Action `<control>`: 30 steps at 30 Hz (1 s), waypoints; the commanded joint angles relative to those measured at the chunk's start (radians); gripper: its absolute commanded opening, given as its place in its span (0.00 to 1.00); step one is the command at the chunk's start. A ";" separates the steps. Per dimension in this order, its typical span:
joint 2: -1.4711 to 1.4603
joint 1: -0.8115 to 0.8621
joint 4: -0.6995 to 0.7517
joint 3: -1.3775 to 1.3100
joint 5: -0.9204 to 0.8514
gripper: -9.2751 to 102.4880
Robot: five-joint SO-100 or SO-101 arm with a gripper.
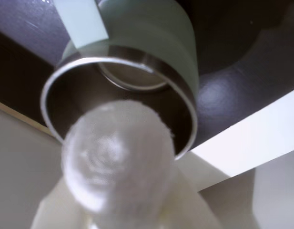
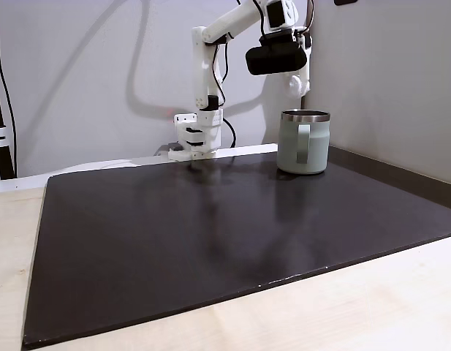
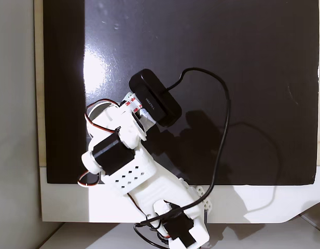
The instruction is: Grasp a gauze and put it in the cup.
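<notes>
White gauze (image 1: 116, 160) above upright green cup (image 1: 137, 62)

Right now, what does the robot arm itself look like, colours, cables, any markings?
The arm is white plastic with black servo motors set into the joints. One white link has a grid of small diamond-shaped holes. A black oblong camera rides near the wrist, with a black cable looping back to the base. Thin red and black wires run beside the joints. Small red print marks one white part.

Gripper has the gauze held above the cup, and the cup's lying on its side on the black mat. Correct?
Not quite: the cup stands upright on the black mat, as a fixed view shows. The rest holds: in the wrist view the gauze is held just above the cup's open rim.
</notes>
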 commanded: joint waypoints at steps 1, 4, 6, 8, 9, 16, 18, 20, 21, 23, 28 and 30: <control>0.002 -0.012 -0.023 0.005 -0.006 0.08; -0.009 -0.023 -0.035 0.017 -0.006 0.08; -0.014 -0.032 -0.040 0.023 -0.006 0.08; -0.015 -0.041 -0.046 0.029 -0.006 0.10; -0.015 -0.046 -0.048 0.034 -0.008 0.12; -0.011 -0.061 -0.052 0.048 -0.012 0.35; -0.011 -0.061 -0.052 0.048 -0.014 0.41; -0.011 -0.061 -0.052 0.049 -0.014 0.44; -0.011 -0.061 -0.052 0.049 -0.014 0.44; -0.009 -0.061 -0.052 0.049 -0.014 0.44; -0.005 -0.061 -0.051 0.049 -0.014 0.44; -0.005 -0.060 -0.051 0.049 -0.014 0.44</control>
